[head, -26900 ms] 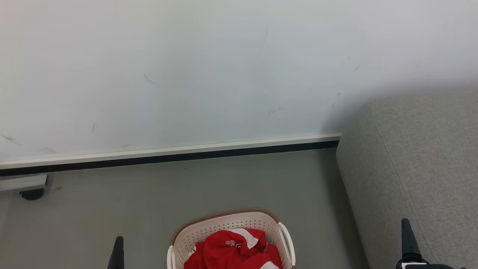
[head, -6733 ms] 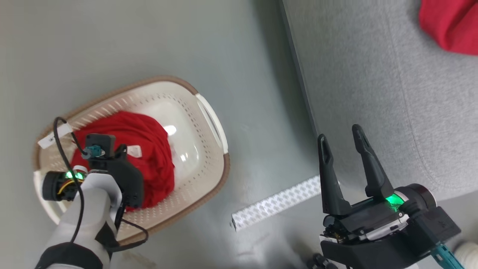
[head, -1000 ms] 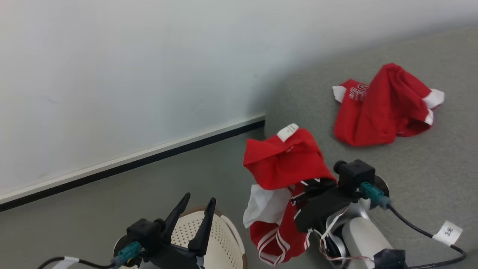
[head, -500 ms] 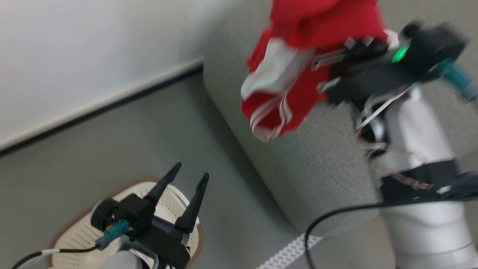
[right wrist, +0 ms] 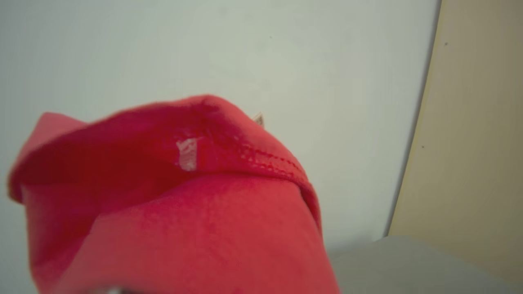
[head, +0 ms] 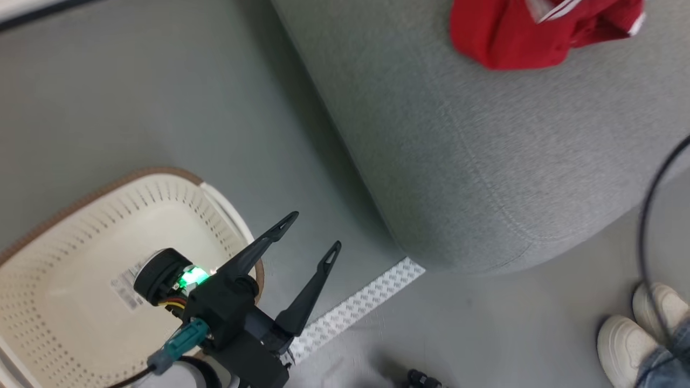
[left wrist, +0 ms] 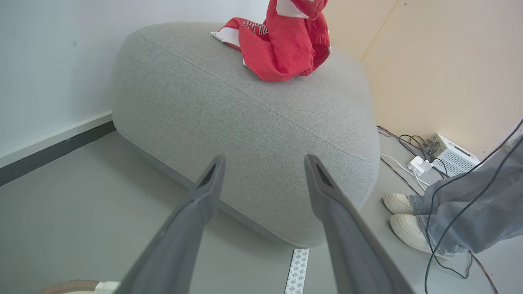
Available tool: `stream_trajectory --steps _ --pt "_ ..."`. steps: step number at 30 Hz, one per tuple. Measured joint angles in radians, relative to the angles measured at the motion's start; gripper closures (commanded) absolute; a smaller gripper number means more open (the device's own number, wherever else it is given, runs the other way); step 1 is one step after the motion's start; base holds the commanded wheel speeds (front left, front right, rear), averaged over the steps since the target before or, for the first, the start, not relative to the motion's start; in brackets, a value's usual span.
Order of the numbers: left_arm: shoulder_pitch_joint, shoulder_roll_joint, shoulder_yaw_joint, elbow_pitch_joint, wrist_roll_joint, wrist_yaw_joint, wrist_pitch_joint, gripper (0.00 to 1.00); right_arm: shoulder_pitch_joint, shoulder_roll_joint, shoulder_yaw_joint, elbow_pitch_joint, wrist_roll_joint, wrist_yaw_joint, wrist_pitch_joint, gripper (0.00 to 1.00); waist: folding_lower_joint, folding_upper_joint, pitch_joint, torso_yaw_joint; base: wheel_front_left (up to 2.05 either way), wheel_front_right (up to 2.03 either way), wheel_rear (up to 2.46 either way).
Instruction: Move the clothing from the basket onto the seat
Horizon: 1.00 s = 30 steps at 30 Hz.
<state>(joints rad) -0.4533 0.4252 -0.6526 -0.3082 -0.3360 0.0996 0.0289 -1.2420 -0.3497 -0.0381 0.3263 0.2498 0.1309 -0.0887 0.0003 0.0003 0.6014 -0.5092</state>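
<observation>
The cream basket (head: 135,175) stands on the floor at lower left, with no clothing in it and a label on its bottom. My left gripper (head: 312,231) hovers open over the basket's right rim, nothing between its fingers (left wrist: 204,192). Red clothing (head: 517,37) lies bunched on the grey seat (head: 485,161), with white lettering showing (left wrist: 278,49). In the right wrist view another red garment (right wrist: 196,204) is draped close in front of the camera and held up against the wall. It hides my right gripper's fingers, which are shut on it.
A person's white shoes (head: 641,328) and jeans (left wrist: 470,212) stand by the sofa's near right corner. A perforated white strip (head: 356,307) lies on the floor. Cables and a white box (left wrist: 449,155) sit by the beige wall. A black cable (head: 647,215) hangs at right.
The head camera has swung downward, so the right arm and most of its garment have left that view. The basket and the open left gripper now show larger.
</observation>
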Motion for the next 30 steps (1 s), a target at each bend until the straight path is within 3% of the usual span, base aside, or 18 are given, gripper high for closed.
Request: stream_trajectory --steps 8,16,17,18,19,30 --pt "0.007 0.029 -0.032 -0.126 0.039 0.013 0.038 0.00 -0.074 -0.107 -0.209 0.310 -0.044 0.000 -0.041 1.00 0.0000 0.0001 0.160 0.035 0.00 0.00 0.00" --pt "0.038 0.044 -0.046 -0.185 0.064 0.029 0.059 0.00 0.029 -0.039 -0.284 0.497 -0.058 0.000 -0.112 1.00 -0.0001 0.0000 0.231 0.082 0.00 0.00 0.00" --pt "0.037 0.043 -0.048 -0.187 0.064 0.028 0.059 0.00 0.036 -0.030 -0.286 0.506 -0.061 0.000 -0.117 0.89 -0.0002 0.0000 0.236 0.086 0.00 0.00 0.00" --pt "0.037 0.043 -0.049 -0.187 0.064 0.028 0.059 0.00 0.040 -0.022 -0.286 0.514 -0.062 0.000 -0.123 0.59 -0.0002 0.0000 0.239 0.090 0.00 0.00 0.00" --pt "0.035 0.043 -0.050 -0.185 0.064 0.025 0.057 0.00 0.043 -0.017 -0.279 0.523 -0.074 0.000 -0.123 0.00 -0.0001 0.0000 0.240 0.093 0.00 0.00 0.00" --pt "0.033 0.005 -0.072 -0.081 0.023 -0.004 -0.039 0.00 0.104 -0.003 -0.153 0.534 -0.183 0.000 -0.143 0.00 -0.0004 -0.0002 0.154 0.110 0.00 0.00 0.00"
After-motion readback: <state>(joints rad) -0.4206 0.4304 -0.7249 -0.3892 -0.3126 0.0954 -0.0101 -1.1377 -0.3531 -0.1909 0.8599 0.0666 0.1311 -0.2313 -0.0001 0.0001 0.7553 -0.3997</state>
